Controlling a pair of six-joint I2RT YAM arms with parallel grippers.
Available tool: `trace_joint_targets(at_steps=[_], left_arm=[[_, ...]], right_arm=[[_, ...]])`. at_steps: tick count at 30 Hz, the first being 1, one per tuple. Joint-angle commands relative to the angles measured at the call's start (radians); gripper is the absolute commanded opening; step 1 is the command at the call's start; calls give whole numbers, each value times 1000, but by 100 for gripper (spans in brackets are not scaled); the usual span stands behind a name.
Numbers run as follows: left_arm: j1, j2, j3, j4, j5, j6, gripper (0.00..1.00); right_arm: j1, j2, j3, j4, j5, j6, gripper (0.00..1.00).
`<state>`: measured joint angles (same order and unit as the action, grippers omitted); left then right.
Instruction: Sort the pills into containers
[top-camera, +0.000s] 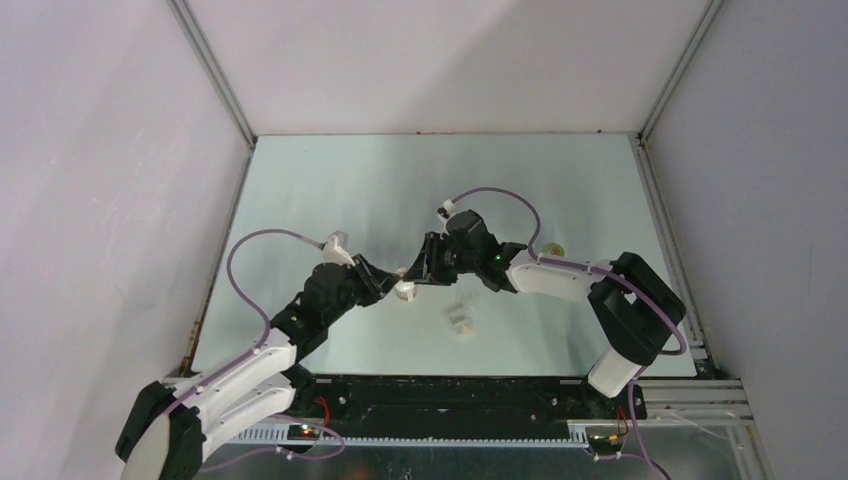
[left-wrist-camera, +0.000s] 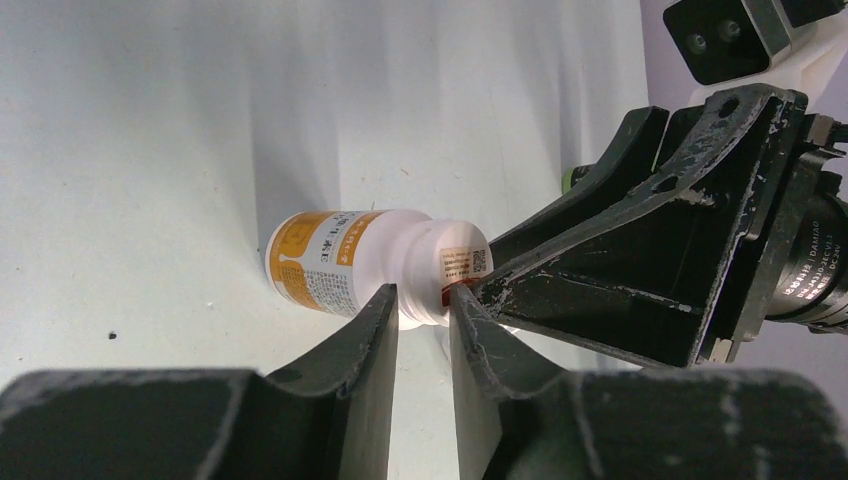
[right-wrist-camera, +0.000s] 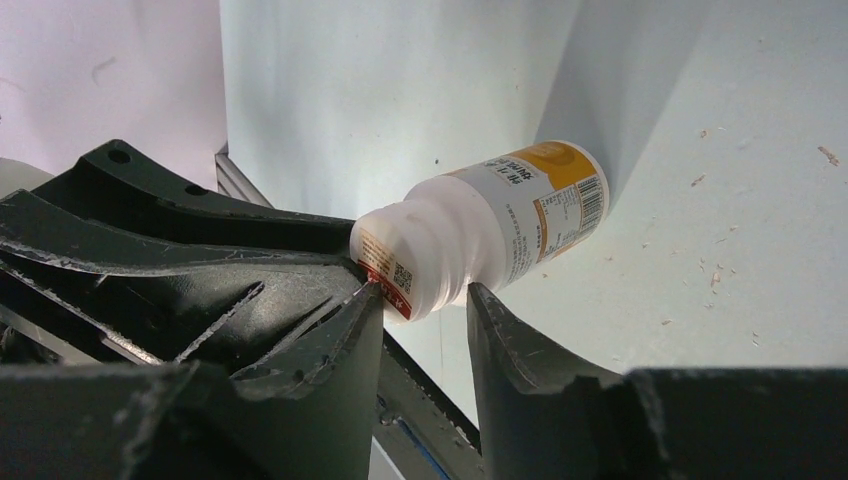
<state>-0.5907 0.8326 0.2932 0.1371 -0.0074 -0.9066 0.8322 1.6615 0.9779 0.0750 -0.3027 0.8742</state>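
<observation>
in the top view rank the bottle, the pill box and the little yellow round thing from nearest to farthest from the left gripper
1. bottle, right at the left gripper fingertips
2. pill box, a little to the right, nearer the bases
3. yellow round thing, far off to the right

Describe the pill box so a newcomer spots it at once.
Start at the middle of the table, where a white bottle with an orange label sits. Just right of it, nearer the arm bases, is the pill box. It is pale and blocky, about as big as the round bottle looks from above, and stands alone on bare surface.
</observation>
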Motion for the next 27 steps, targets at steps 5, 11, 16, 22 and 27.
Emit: trace_joint_targets(at_steps=[5, 11, 16, 22, 27], left_arm=[[3, 32, 20, -58, -4, 34, 30], [10, 99, -5, -11, 50, -1, 32], [14, 147, -25, 37, 81, -24, 32], [16, 173, -47, 88, 105, -28, 16], [16, 190, -98, 180, 115, -7, 0]], right_arm=[[-1, 41, 24, -32, -19, -22, 38], [-11, 71, -12, 42, -57, 18, 36], [-17, 89, -41, 83, -79, 45, 33], [-20, 119, -88, 185, -111, 87, 20], [-23, 139, -124, 260, -125, 124, 0]])
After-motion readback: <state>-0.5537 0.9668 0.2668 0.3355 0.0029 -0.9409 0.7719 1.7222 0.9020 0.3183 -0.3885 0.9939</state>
